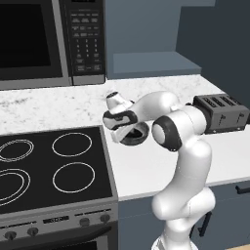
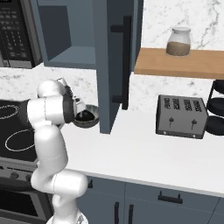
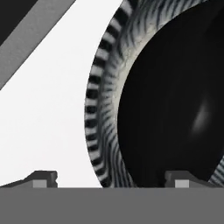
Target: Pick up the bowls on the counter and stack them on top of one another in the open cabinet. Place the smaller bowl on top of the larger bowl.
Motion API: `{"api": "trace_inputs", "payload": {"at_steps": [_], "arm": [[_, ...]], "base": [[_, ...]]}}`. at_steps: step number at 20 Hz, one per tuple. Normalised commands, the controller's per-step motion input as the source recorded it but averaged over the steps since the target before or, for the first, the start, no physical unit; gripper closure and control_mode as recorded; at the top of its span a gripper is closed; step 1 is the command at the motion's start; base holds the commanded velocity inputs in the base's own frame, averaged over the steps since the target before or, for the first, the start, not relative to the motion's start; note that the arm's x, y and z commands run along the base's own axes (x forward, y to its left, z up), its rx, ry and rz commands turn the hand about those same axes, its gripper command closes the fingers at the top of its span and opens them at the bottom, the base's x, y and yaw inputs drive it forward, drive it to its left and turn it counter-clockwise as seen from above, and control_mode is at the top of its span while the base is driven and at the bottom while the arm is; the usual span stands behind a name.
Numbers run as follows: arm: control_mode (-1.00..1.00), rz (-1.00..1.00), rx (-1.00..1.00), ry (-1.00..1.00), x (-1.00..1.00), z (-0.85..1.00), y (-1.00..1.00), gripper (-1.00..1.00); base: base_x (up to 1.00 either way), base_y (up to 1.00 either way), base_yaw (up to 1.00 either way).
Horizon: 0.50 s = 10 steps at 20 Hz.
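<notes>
Two-finger gripper [image 3: 111, 178] is seen w/ jaws spread wide apart, nothing clamped; its two dark tips [image 3: 43, 177] rise at bottom of hand view, one over white speckled stone counter [image 3: 48, 109], the other over the small glossy black bowl [image 3: 175, 100]. That black bowl is nested inside the wide grey ribbed bowl [image 3: 98, 109], whose striped rim is curved thru frame centre. In left base view, stacked bowls are found at centre, beside black glass stovetop [image 1: 53, 166]. The open blue-grey cabinet compartment [image 1: 151, 62] is seen upper right, black toaster [image 1: 222, 113] at right edge, black microwave [image 1: 49, 39] upper left.
</notes>
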Motion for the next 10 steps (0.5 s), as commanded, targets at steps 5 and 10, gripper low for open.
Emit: {"api": "trace_inputs", "payload": {"at_steps": [5, 10], "arm": [[-1.0, 0.0, -0.17, 0.04, 0.28, -0.69, -0.33, -1.0], [-1.0, 0.0, -0.03, 0.0, 0.04, -0.25, -0.16, -1.0]], "base": [[0.0, 0.0, 0.0], [0.0, 0.0, 0.0]]}}
